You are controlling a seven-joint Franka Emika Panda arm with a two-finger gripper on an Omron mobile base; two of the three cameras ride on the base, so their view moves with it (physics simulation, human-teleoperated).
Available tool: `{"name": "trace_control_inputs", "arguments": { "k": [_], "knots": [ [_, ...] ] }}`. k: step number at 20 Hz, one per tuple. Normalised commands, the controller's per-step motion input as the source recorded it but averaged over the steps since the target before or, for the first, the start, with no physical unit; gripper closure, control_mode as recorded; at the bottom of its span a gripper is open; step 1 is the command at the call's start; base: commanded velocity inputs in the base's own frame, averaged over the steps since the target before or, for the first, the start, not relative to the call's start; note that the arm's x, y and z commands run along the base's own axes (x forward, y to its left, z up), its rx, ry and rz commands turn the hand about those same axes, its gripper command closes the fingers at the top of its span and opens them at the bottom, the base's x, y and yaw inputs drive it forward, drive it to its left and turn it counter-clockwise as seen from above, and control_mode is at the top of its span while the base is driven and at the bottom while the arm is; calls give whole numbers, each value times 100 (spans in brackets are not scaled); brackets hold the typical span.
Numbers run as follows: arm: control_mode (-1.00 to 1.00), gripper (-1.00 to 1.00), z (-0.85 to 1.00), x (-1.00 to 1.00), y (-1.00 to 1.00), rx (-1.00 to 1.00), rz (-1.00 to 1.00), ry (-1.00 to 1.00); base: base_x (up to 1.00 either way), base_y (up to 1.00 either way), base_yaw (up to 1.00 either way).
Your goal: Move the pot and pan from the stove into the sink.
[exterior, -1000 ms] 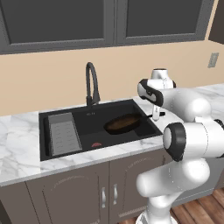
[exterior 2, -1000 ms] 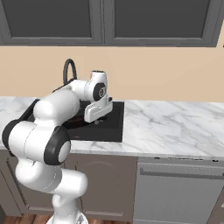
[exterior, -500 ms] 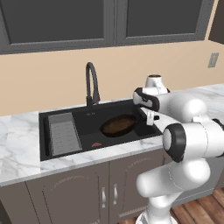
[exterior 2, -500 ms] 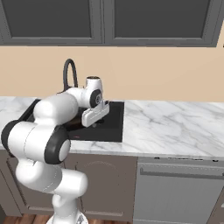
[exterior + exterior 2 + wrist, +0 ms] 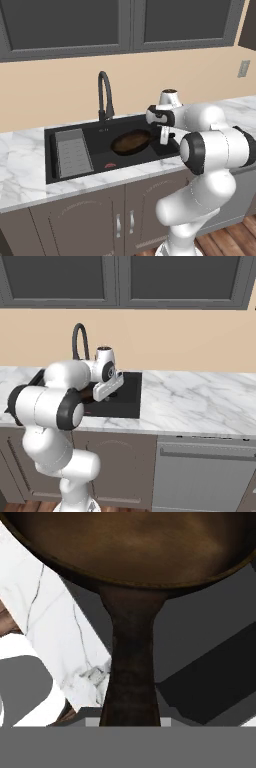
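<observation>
My jaws are squeezing the long handle of the pan (image 5: 131, 662), which is running up the middle of the hand picture to the brown bowl at the top. In the left base picture, my gripper (image 5: 163, 134) is sitting right of the middle, and the pan (image 5: 131, 141) is hanging over the black sink (image 5: 95, 160), beside the grey ribbed tray (image 5: 73, 152) and below the faucet (image 5: 104, 97). I am thinking the pan is nearly done: I need to lower it and let go. I am seeing no pot in the sink, so that job is probably left.

Beige wall (image 5: 60, 90), grey cabinets (image 5: 65, 25), white marble counter (image 5: 200, 401).
</observation>
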Motion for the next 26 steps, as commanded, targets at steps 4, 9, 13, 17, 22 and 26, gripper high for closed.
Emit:
{"name": "trace_control_inputs", "arguments": {
  "k": [4,9,13,17,22,26],
  "knots": [
    [-100,100,-20,43,8,0,-2,-1,0,0,0],
    [-100,100,-15,28,6,-1,0,0,0,0,0],
    [-100,100,-12,23,3,-2,-1,0,0,0,0],
    [-100,100,-4,6,0,-1,0,0,0,0,0],
    [-100,100,-5,0,0,0,0,0,0,0,0],
    [-100,100,-24,3,0,-3,0,0,0,0,0]
  ]
}}
